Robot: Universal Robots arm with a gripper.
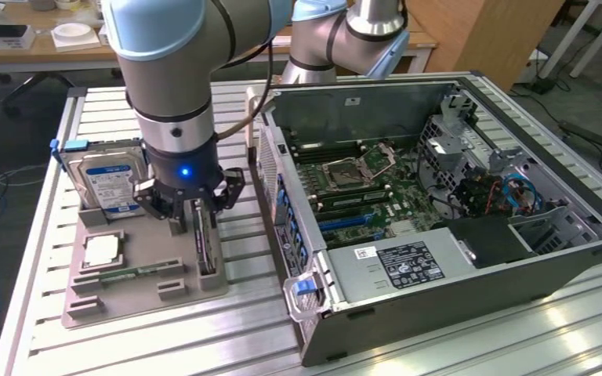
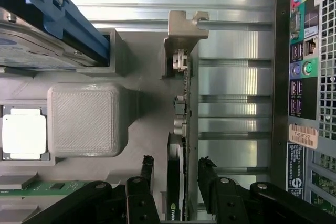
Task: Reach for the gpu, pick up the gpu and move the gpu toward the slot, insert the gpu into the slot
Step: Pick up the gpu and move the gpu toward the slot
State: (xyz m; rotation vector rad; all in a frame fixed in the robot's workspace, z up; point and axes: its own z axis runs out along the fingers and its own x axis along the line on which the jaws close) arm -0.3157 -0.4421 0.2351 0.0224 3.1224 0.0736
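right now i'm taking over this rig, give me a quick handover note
Gripper: open, lowered over the gpu, one finger on each side of the card, not clamped on it.
Gpu: stands on edge in its holder on the grey tray, bracket end away from the gripper.
Slot: blue strip on the motherboard inside the open case, on the exterior view's right of the tray; nothing in it.
Done: the reach to the gpu.
Left: grip and lift, carry to the slot, insert.
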